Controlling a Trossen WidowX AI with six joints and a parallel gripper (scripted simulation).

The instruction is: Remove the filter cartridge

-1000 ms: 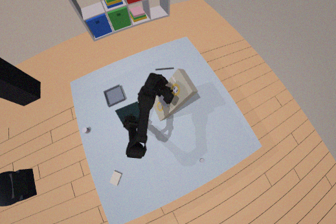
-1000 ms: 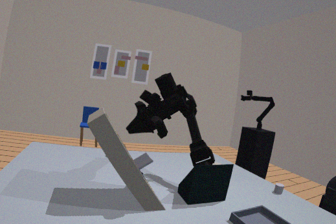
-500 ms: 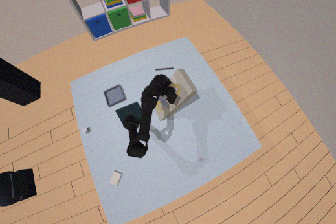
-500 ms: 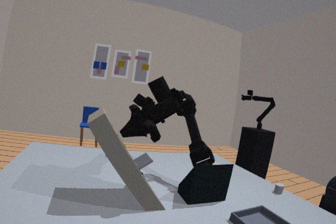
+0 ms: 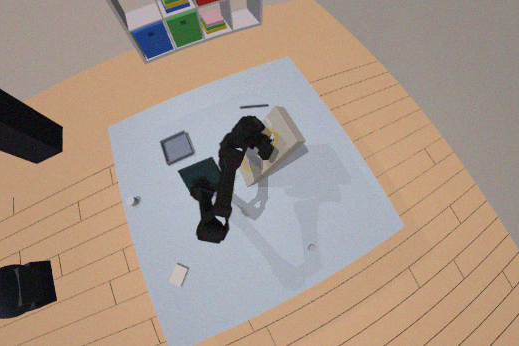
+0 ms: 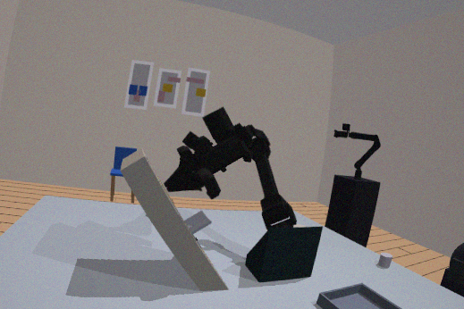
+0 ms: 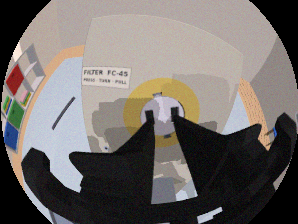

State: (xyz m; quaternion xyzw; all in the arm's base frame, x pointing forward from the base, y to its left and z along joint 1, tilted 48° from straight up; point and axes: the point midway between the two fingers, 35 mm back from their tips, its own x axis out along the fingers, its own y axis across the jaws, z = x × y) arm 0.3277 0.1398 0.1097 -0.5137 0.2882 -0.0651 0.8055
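The round light-grey cartridge (image 7: 162, 104) sits in the tilted beige panel (image 7: 150, 45) (image 5: 289, 125) (image 6: 172, 223), inside a yellow ring (image 7: 133, 102). My gripper (image 7: 163, 121) (image 6: 167, 187) is partly open and holds nothing. Its two narrow fingertips stand apart over the left and right parts of the cartridge face, very close to it; contact cannot be told. The slots cannot be made out clearly behind the fingertips. Dark notches show at the cartridge's top and bottom edges. The grey tray (image 5: 177, 147) (image 6: 353, 302) is empty, beside the arm's base.
A grey block (image 6: 198, 222) (image 5: 254, 156) juts from the panel's lower face, near a second yellow ring (image 5: 246, 164). A dark rod (image 5: 254, 106) (image 7: 63, 113) lies beyond the panel. A pale block (image 5: 179, 275) and small cylinders (image 5: 132, 201) (image 5: 311, 247) stand farther off.
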